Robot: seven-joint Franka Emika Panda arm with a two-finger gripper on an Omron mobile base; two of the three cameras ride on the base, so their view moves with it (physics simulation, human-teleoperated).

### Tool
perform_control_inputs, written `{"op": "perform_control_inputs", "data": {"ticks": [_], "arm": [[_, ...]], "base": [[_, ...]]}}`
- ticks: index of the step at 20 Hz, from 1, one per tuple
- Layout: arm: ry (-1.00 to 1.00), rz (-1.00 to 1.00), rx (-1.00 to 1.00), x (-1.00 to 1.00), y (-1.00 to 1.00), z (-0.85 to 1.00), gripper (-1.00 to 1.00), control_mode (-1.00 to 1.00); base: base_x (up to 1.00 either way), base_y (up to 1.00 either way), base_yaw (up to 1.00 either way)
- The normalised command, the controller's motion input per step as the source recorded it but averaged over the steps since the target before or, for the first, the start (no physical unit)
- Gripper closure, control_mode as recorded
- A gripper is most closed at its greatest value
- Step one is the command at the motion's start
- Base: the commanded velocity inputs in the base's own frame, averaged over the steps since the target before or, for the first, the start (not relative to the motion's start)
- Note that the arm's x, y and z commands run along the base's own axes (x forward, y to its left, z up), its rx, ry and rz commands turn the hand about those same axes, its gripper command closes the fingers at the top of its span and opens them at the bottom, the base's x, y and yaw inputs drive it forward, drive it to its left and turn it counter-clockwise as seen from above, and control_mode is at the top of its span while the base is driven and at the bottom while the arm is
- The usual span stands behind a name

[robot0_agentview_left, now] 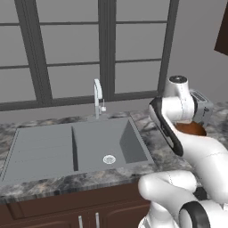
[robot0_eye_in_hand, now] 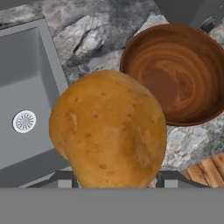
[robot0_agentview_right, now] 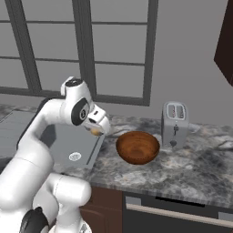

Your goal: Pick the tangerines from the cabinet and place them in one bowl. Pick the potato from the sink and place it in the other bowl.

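My gripper [robot0_agentview_right: 96, 129] is shut on the potato [robot0_eye_in_hand: 109, 131], a tan-brown lump held between the two dark fingertips [robot0_eye_in_hand: 64, 180]. It hangs above the counter between the grey sink [robot0_agentview_left: 44, 149] and a brown wooden bowl [robot0_agentview_right: 137, 147]. From the hand, the bowl [robot0_eye_in_hand: 175, 74] lies to the upper right of the potato and the sink [robot0_eye_in_hand: 26, 87] with its round drain to the left. The bowl holds nothing. A dark corner of the cabinet [robot0_agentview_right: 225, 45] shows at the upper right. The tangerines are out of view.
A silver toaster [robot0_agentview_right: 174, 124] stands behind the bowl against the wall. A slim chrome tap [robot0_agentview_left: 98, 100] rises behind the sink. A wooden floor shows past the front edge of the marbled counter [robot0_agentview_right: 191, 168]. Windows run along the back.
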Motion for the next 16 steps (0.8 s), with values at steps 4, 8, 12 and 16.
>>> {"op": "perform_control_inputs", "data": {"ticks": [4, 8, 12, 16], "arm": [[0.1, -0.01, 0.08, 0.0, -0.82, 0.06, 1.0, -1.0], [0.07, 0.0, 0.11, 0.0, -0.74, 0.0, 1.0, -1.0], [0.03, 0.0, 0.06, 0.1, -0.55, -0.09, 1.0, -1.0], [0.0, 0.0, 0.01, 0.28, -0.34, -0.27, 1.0, -1.0]], "base": [[0.0, 0.0, 0.0], [0.0, 0.0, 0.0], [0.0, 0.0, 0.0], [0.0, 0.0, 0.0]]}}
